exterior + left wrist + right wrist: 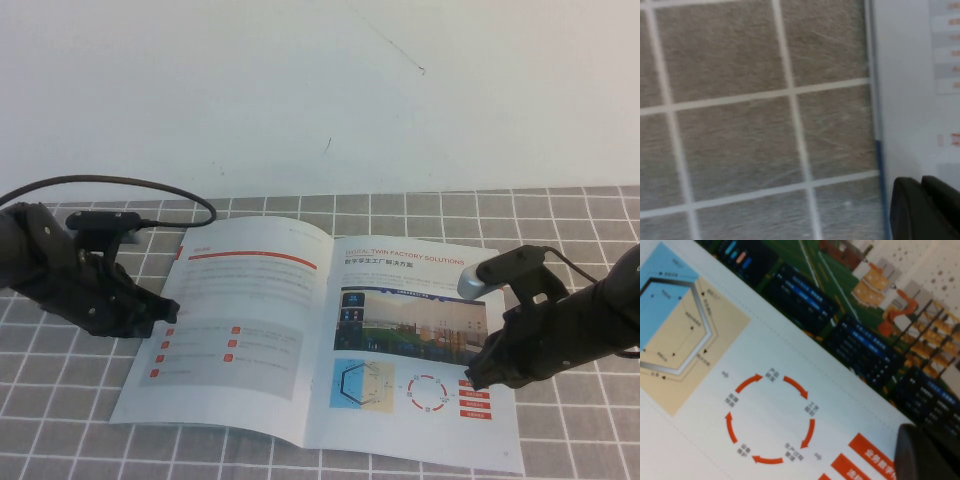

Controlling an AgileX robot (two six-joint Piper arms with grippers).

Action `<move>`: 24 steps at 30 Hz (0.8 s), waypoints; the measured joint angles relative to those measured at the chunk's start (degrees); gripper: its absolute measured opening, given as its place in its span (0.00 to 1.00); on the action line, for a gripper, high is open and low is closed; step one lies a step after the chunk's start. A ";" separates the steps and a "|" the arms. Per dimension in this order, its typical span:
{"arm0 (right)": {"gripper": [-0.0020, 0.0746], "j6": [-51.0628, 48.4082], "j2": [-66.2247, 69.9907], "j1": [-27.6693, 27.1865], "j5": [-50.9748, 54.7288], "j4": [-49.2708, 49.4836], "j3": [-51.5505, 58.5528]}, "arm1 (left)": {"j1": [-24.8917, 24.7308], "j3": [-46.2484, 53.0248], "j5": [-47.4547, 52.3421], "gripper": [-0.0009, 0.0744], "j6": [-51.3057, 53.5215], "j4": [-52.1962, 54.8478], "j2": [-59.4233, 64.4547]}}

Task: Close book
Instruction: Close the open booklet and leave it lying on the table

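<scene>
Fingers [907, 210] of left gripper [163, 312] pressed together, nothing between them, low at left edge of book [262, 330]. Grey checked cloth [60, 410] spread across the table. Book open and flat in the middle of the cloth, both pages facing up. Right gripper [472, 378] down over the right page near its outer edge, just beside a ring of red arrows [771, 416]; open or closed, cannot tell.
</scene>
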 joint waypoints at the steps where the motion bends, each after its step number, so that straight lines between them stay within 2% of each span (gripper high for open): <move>1: 0.02 0.00 0.00 0.00 0.00 0.00 0.00 | 0.24 -0.25 -0.01 0.01 -0.83 1.24 0.00; 5: 0.02 -0.03 0.00 0.00 0.09 0.00 0.00 | 1.22 -0.58 -0.74 0.01 -5.04 5.29 0.00; 12: 0.02 -0.12 0.00 0.00 0.22 0.00 0.00 | 0.62 -0.98 -1.09 0.01 -6.40 6.23 1.48; 19: 0.02 -0.23 0.00 0.00 0.22 0.00 0.00 | -2.92 -1.33 -0.98 0.01 -6.58 4.18 1.96; 24: 0.02 -0.23 0.00 0.00 0.22 0.00 0.00 | -8.04 -1.42 -0.39 0.01 -5.24 -1.78 1.97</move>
